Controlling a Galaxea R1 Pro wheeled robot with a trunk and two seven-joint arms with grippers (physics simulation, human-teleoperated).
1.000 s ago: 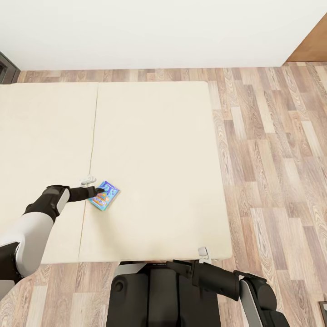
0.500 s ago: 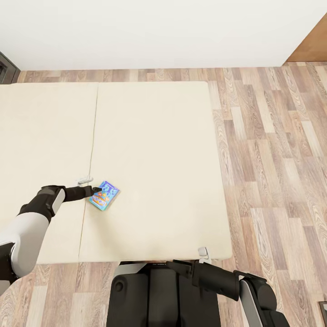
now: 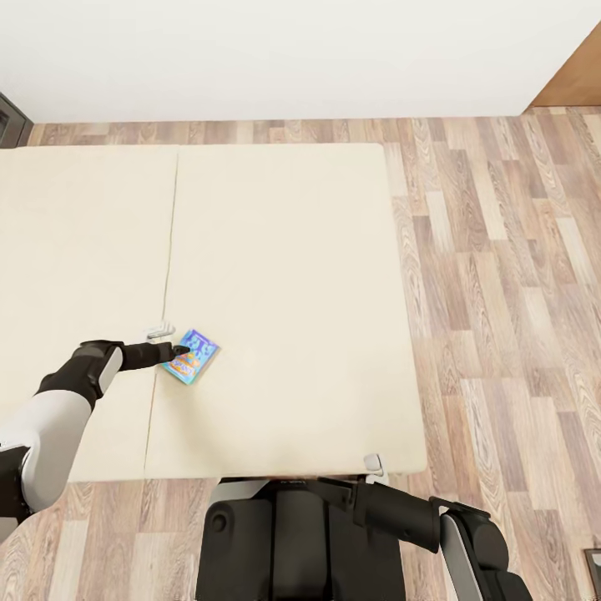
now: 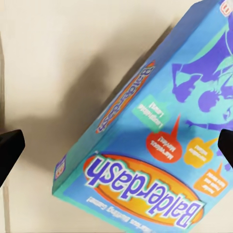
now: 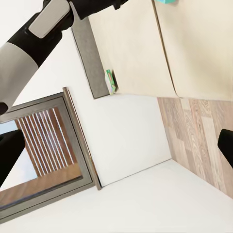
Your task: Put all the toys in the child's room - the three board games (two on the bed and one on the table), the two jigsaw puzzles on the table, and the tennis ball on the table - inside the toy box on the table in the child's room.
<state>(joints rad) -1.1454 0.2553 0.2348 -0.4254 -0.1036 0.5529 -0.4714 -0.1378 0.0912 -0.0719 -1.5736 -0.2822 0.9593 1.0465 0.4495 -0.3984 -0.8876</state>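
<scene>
1. The blue board game (image 3: 192,356) is lying on the bed (image 3: 284,275) toward its near edge
2. The left claw (image 3: 177,352) is gaping wide around it
3. Advice: centre before squeezing

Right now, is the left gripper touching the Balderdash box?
Cannot tell. In the left wrist view the open jaws sit wide at both edges with the Balderdash box between them; in the head view the left gripper overlaps the box's edge, hiding any gap.
</scene>
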